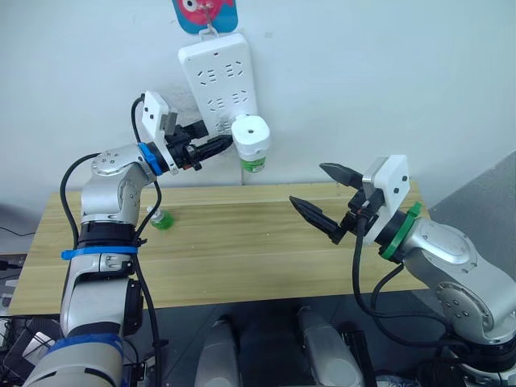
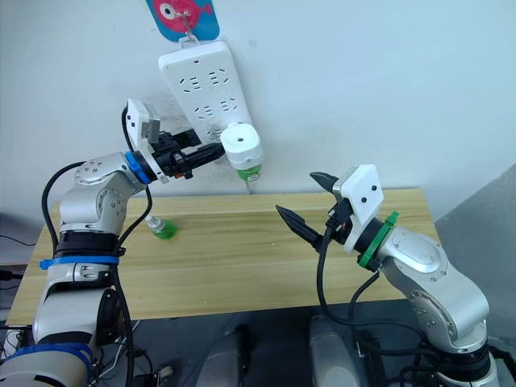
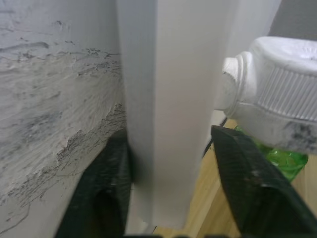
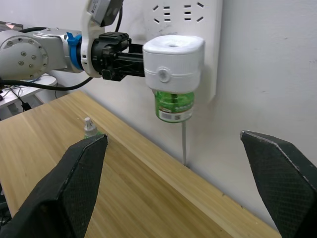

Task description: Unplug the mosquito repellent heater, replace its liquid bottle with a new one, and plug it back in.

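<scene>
Right wrist view: heater (image 4: 173, 62) plugged into power strip (image 1: 219, 76) — left tool (image 1: 223, 145) straddles the strip's edge; right tool (image 1: 324, 196) wide, empty.

Even, bright indoor light fills the scene, with the white wall (image 1: 387, 81) evenly lit and no harsh glare; soft shadows fall on the wall just beside the power strip (image 1: 219, 76) and under the far edge of the wooden table (image 1: 242, 242). The head views are sharp edge to edge. In the left wrist view the near power strip and the fingers look soft and out of focus.
</scene>
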### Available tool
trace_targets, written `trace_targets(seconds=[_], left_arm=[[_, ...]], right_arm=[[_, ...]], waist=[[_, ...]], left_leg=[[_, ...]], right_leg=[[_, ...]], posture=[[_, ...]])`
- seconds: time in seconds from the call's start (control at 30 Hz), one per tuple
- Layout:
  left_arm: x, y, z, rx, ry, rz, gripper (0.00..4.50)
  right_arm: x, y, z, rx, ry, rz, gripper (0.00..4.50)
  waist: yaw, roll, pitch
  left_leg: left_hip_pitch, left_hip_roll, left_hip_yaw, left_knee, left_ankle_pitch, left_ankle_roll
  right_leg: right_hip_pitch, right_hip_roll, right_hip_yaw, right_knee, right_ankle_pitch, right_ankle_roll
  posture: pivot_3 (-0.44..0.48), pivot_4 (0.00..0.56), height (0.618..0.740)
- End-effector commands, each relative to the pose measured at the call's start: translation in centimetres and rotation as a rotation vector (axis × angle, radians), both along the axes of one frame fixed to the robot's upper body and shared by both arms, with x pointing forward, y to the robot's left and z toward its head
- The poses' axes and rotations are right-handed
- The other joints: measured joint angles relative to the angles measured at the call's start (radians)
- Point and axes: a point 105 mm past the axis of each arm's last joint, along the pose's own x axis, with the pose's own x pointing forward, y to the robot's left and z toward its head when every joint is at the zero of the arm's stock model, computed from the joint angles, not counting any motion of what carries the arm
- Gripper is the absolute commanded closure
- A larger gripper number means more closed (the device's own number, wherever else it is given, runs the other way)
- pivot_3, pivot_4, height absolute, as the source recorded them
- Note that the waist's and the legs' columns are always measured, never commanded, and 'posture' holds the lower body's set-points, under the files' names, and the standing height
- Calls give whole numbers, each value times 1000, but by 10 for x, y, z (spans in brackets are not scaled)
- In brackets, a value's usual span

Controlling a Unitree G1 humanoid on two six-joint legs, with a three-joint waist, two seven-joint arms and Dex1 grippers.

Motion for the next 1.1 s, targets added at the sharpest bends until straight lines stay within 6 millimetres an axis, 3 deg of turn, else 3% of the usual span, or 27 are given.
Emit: trace_targets(seconds=[0.03, 0.33, 1.1], left_arm=[[-8, -6, 10, 23, -47, -38, 3187], [-10, -10, 10, 33, -47, -38, 3201], [-12, -17, 11, 36, -51, -43, 3201]], right_arm=[[-3, 6, 16, 34, -39, -9, 0], [22, 36, 30, 75, -30, -95, 0], [55, 77, 51, 115, -143, -166, 0]], waist=[[-1, 0, 0], [-2, 0, 0], [0, 0, 0]], left_leg=[[0, 0, 0, 0, 0, 0], [-9, 0, -2, 2, 0, 0], [-12, 0, -6, 3, 0, 0]], right_leg=[[0, 0, 0, 0, 0, 0], [-10, 0, -1, 3, 0, 0], [-11, 0, -6, 2, 4, -5]], posture=[[-244, 352, 740], [-250, 351, 740], [-246, 335, 740]])
